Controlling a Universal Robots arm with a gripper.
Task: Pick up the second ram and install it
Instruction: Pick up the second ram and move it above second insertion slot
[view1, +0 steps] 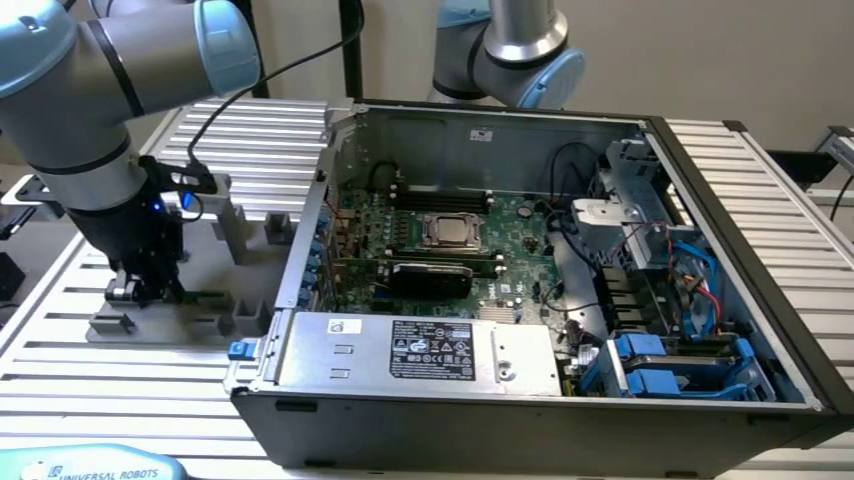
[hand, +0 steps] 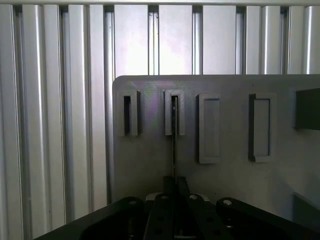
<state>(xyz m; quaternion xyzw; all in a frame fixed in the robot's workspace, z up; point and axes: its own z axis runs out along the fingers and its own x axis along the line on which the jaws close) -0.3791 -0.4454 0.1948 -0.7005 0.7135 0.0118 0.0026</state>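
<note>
The second ram (hand: 173, 147) stands on edge as a thin dark line, its far end sitting in a slotted gray holder (hand: 174, 112) of the gray fixture plate (hand: 235, 180). My gripper (hand: 173, 186) is down over its middle, and the black fingers (hand: 165, 200) are pressed together on the stick from both sides. In the exterior view the gripper (view1: 140, 290) is low over the fixture (view1: 174, 322) on the ribbed table, to the exterior view's left of the open computer case (view1: 534, 390). Inside the case lies the green motherboard (view1: 514, 235).
A second slotted holder (hand: 128, 115) and two rectangular blocks (hand: 209, 129) stand beside the ram's holder. Upright gray fixture posts (view1: 230, 225) rise between my arm and the case wall. A second robot arm (view1: 514, 50) stands behind the case. Cables and drive bays fill the case's right side.
</note>
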